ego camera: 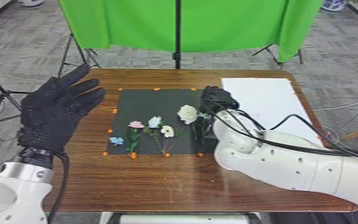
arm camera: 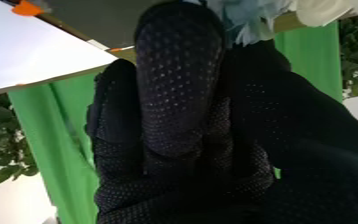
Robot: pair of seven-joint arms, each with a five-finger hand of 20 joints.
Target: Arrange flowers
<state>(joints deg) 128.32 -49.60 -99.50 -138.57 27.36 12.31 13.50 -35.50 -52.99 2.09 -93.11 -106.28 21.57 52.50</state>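
The large white flower (ego camera: 187, 114) lies on the dark mat (ego camera: 146, 102), immediately left of the right hand (ego camera: 218, 97), the nearer hand. Its stem runs roughly toward the worktop's (ego camera: 149, 190) near edge, partly obscured; whether the right hand grips it cannot be determined. Left hand (ego camera: 51, 112): nearly closed, empty.

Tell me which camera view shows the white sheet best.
The head view: most of the white sheet is in sight there, though the right arm covers its near left part. The right wrist view shows a piece of it, cut off by the picture's edge.
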